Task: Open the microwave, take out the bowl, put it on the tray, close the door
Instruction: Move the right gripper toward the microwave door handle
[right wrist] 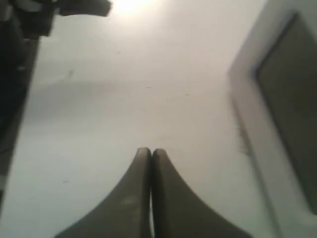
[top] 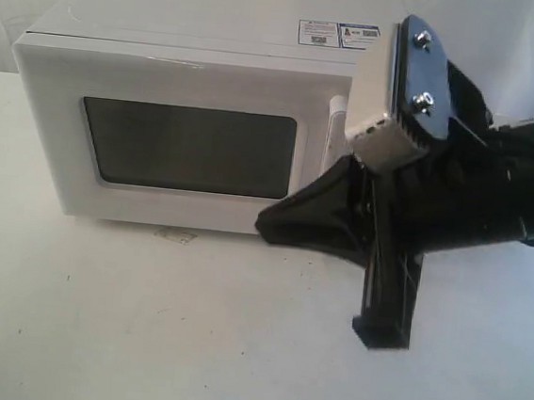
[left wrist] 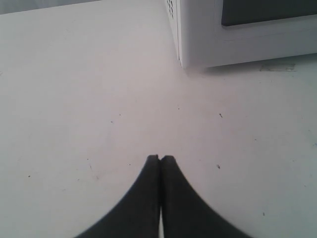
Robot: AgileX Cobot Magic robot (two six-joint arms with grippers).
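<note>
The white microwave (top: 194, 70) stands at the back of the table, its door (top: 56, 132) shut and its dark window (top: 187, 147) showing nothing inside. A short piece of the white bar handle (top: 334, 121) peeks out beside my right arm. My right gripper (top: 266, 225) is shut and empty, its tip high above the table in front of the microwave; in the right wrist view (right wrist: 151, 150) the door (right wrist: 252, 114) lies off at the right edge. My left gripper (left wrist: 160, 157) is shut and empty over bare table, well short of the microwave's corner (left wrist: 198, 44). The bowl is hidden and no tray is in view.
My right arm (top: 458, 181) with its grey wrist camera (top: 385, 103) covers the microwave's knob side. A black part of it (top: 388, 297) hangs down toward the table. Dark equipment (right wrist: 20, 59) shows at the edge of the right wrist view. The white table (top: 142, 320) stretches in front.
</note>
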